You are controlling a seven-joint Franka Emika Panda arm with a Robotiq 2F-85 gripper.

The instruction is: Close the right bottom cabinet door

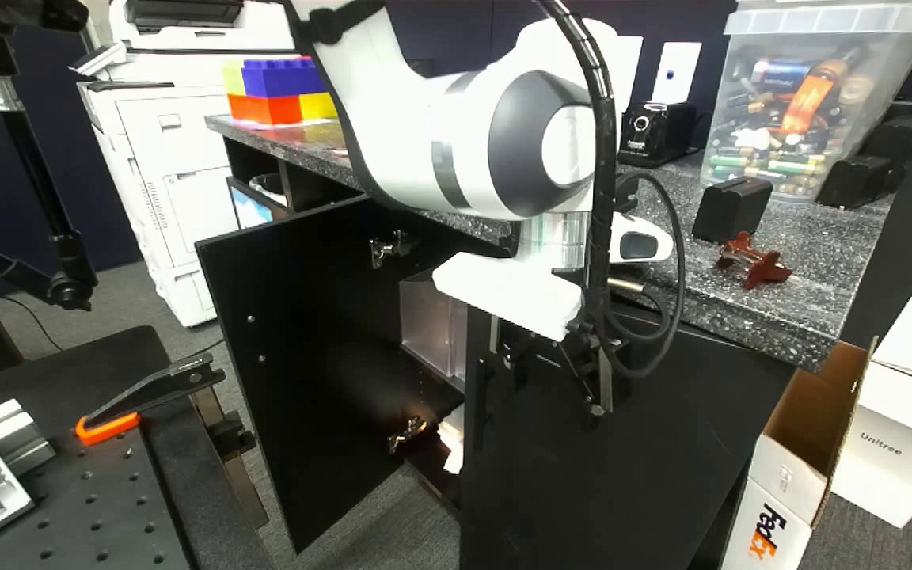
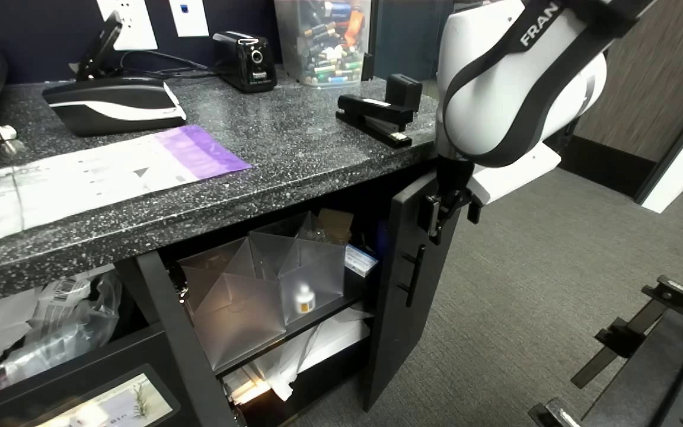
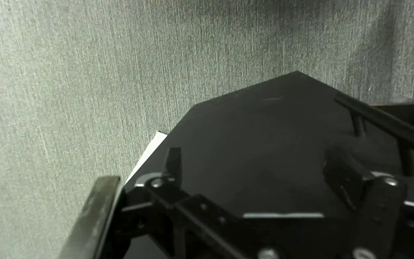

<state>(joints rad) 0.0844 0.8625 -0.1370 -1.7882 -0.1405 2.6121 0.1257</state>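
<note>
The right bottom cabinet door (image 1: 614, 475) is a plain matte-black panel. It stands partly open, and the cabinet inside shows past its free edge. In an exterior view the door (image 2: 407, 320) has a black bar handle (image 2: 416, 276) on its outer face. My gripper (image 1: 548, 380) is at the upper part of the outer face, also seen in an exterior view (image 2: 454, 216). In the wrist view the gripper (image 3: 257, 163) has its fingers wide apart with nothing between them, facing the door (image 3: 250, 144). I cannot tell whether the fingers touch the panel.
The twin black door (image 1: 313, 356) stands wide open. Clear bins (image 2: 241, 308) stand on the cabinet shelf. The speckled countertop (image 1: 820, 277) overhangs the door. A FedEx box (image 1: 773, 491) stands by the door's hinge side. A dark table (image 1: 100, 514) with a clamp is opposite.
</note>
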